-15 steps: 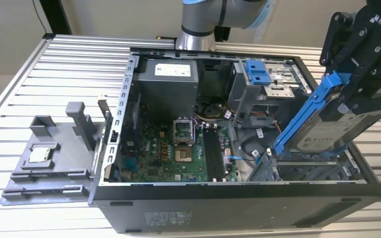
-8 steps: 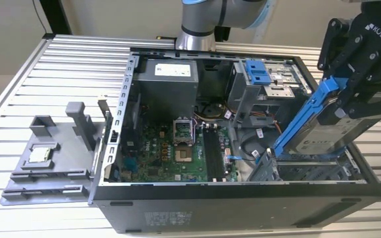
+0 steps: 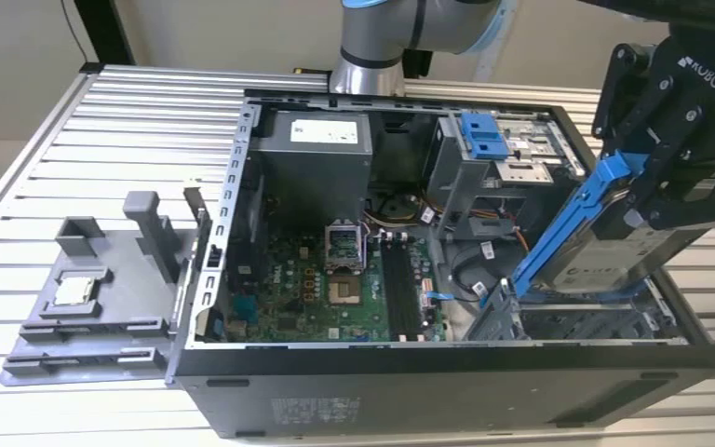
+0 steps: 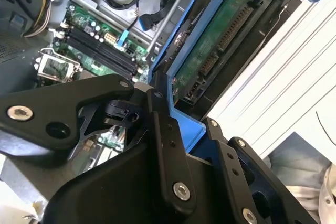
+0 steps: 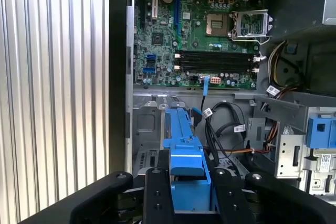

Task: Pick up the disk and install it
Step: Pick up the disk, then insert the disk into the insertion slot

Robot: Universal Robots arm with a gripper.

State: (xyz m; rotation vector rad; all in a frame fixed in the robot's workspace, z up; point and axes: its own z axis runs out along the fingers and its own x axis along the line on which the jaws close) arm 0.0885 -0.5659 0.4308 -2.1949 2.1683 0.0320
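One black hand (image 3: 647, 200) clamped on the disk (image 3: 606, 251): flat silver-grey metal in a thin blue plastic frame (image 3: 569, 219), white label (image 3: 594, 270) too small to read. Held tilted over the bay (image 3: 581, 321) of the open case (image 3: 457, 372), at the exterior view's right.

Disk (image 3: 609, 250) in gripper (image 3: 662, 200), over case (image 3: 432, 372)

the gripper (image 3: 646, 200) holds the tilted disk (image 3: 600, 261), jaws clamped.

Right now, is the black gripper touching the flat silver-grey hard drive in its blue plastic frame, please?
Touching. In the second wrist view the gripper clamps the blue frame of the hard drive between its fingers.
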